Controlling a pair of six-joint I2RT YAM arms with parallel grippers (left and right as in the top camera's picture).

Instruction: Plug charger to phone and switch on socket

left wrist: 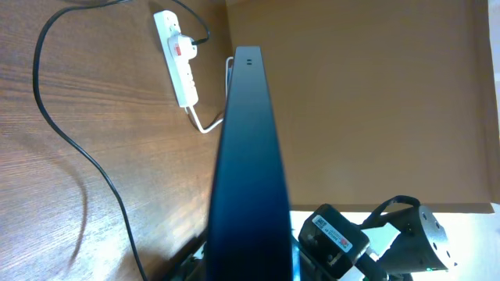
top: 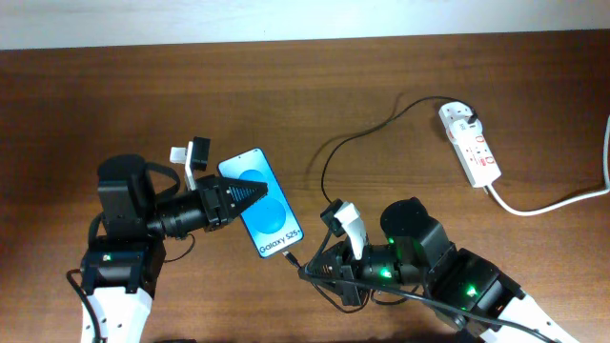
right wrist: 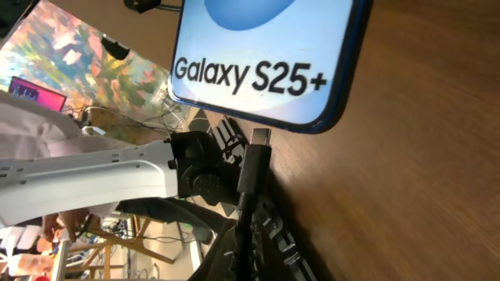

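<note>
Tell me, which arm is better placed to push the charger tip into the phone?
Right. The right gripper is shut on the charger, whose tip points at the bottom edge of the phone. The left gripper is shut on the phone.

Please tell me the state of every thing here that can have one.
Black-framed smartphone with blue screen: screen lit, clamped in the left gripper.
Thin black charger cable: plug in the strip, connector tip close to the phone, not inserted.
White power strip with red switches: charger plugged in, switch position unreadable.
Left gripper: shut on the phone.
Right gripper: shut on the cable's connector.
</note>
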